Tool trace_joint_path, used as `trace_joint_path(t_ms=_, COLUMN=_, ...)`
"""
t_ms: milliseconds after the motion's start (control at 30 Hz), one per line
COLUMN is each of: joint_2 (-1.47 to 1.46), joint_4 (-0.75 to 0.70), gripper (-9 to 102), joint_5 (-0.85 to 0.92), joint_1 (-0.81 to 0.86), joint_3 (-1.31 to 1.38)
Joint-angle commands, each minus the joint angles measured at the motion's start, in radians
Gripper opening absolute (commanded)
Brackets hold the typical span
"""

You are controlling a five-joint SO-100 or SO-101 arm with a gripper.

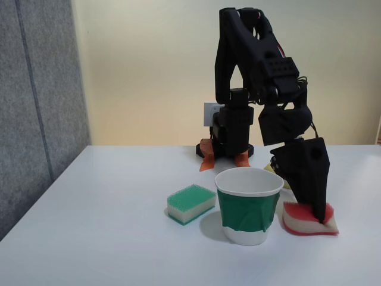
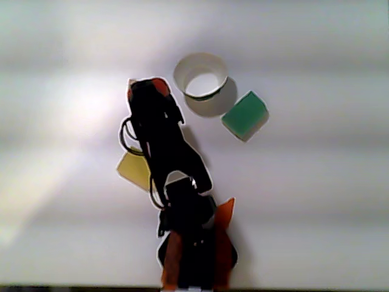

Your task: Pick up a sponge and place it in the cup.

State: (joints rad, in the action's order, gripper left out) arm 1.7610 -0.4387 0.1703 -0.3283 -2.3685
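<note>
The sponge (image 1: 299, 218), red on top with a cream foam base, lies on the white table just right of the cup (image 1: 248, 208) in the fixed view. My black gripper (image 1: 320, 215) comes straight down onto the sponge's right half, with its fingers closed around it and the red top dented there. In the other view, the gripper (image 2: 146, 90) covers most of the sponge (image 2: 160, 85), leaving a red corner showing to the left of the cup (image 2: 180, 72). The cup stands upright, white with a dark green band, and its mouth is open.
A green-topped sponge (image 1: 191, 202) lies left of the cup in the fixed view, shown to the cup's lower right (image 2: 244, 114) in the other view. A yellow sponge (image 2: 135, 169) sits beside the arm. The arm base (image 1: 231, 137) stands on orange tape at the back. A grey panel (image 1: 36, 107) borders the left.
</note>
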Motion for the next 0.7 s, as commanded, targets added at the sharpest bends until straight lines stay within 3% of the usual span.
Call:
trace_joint_path(t_ms=0, joint_2=0.069, joint_4=-0.100, gripper=0, joint_5=-0.002, joint_1=-0.014, joint_3=0.025)
trace_joint_path(t_ms=267, joint_2=0.267, joint_4=-0.407, gripper=0, joint_5=-0.026, joint_1=-0.018, joint_3=0.186)
trace_joint_path(t_ms=667, joint_2=0.382, joint_4=-0.715, gripper=0, joint_5=0.054, joint_1=0.055, joint_3=0.497)
